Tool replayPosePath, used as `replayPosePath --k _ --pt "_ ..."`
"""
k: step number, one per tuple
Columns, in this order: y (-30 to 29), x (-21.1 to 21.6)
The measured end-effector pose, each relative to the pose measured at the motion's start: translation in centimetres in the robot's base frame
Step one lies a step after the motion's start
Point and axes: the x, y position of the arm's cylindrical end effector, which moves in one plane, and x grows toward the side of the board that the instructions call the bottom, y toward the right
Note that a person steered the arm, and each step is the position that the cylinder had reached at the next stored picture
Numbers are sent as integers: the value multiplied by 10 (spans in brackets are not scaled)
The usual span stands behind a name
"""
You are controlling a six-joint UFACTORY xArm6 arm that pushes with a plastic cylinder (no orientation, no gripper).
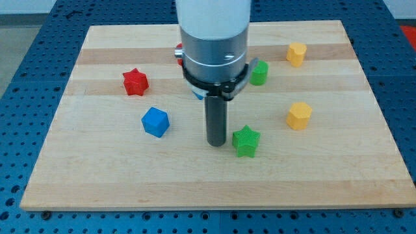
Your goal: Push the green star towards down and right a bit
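Observation:
The green star (246, 141) lies on the wooden board (214, 182) a little right of centre, toward the view's bottom. My tip (216, 143) rests on the board just to the star's left, nearly touching its left edge. The rod rises into the arm's grey and white body (214, 45), which hides part of the board's middle top.
A blue block (155, 121) lies left of my tip and a red star (135, 82) further up-left. A green block (259, 73) sits beside the arm body. Two yellow blocks lie at the right (299, 116) and top right (296, 54). A red piece (178, 52) peeks out behind the arm.

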Motion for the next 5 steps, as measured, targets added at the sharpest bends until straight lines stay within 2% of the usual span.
replayPosePath --k 1,3,5 --pt "12 15" --pt "23 -4" --pt "59 1"
